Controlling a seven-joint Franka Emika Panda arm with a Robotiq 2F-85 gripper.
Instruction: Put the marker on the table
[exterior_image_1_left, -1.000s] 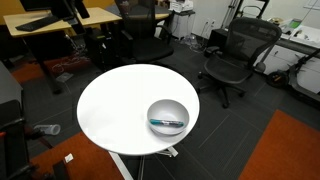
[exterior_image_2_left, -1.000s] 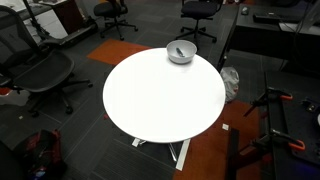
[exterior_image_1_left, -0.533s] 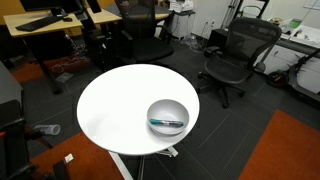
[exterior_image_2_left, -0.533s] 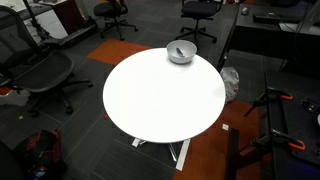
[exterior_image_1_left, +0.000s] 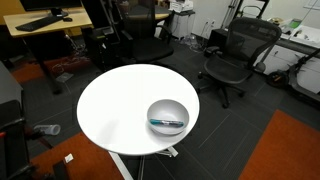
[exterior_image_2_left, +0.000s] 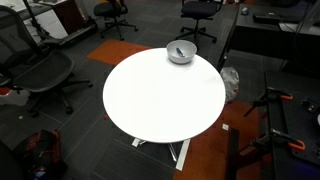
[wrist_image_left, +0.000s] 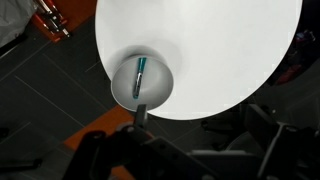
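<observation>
Nothing on the worktop (exterior_image_1_left: 110, 110) has shifted since a second ago. The only change is a dark upright shape (exterior_image_1_left: 112, 12) at the top edge of an exterior view, which now stands further to the right, in front of the wooden desk (exterior_image_1_left: 45, 20).

The marker (exterior_image_1_left: 167, 123) lies inside a grey bowl (exterior_image_1_left: 168, 104), flat on its bottom, with its dark body and teal ends showing. In that exterior view the bowl sits on the lower right part of the round white worktop, close to the rim. In an exterior view from the opposite side, the same bowl (exterior_image_2_left: 180, 57) is at the top edge of the worktop (exterior_image_2_left: 160, 100), and the marker shows only as a thin dark streak (exterior_image_2_left: 181, 51) in it.

The wrist view looks down at a slant. There the bowl (wrist_image_left: 122, 88) is at the lower left of the worktop (wrist_image_left: 220, 50), and the marker (wrist_image_left: 139, 70) lies nearly upright in the frame, slightly tilted, a little left of the bowl's middle.

The gripper (wrist_image_left: 140, 118) comes in from the bottom of that frame, dark and blurred, high above the bowl and clear of it. It is open, and it carries nothing that I can see.

Black office chairs (exterior_image_1_left: 235, 50) stand around the worktop on dark floor, with orange carpet (exterior_image_1_left: 285, 150) at the lower right.
</observation>
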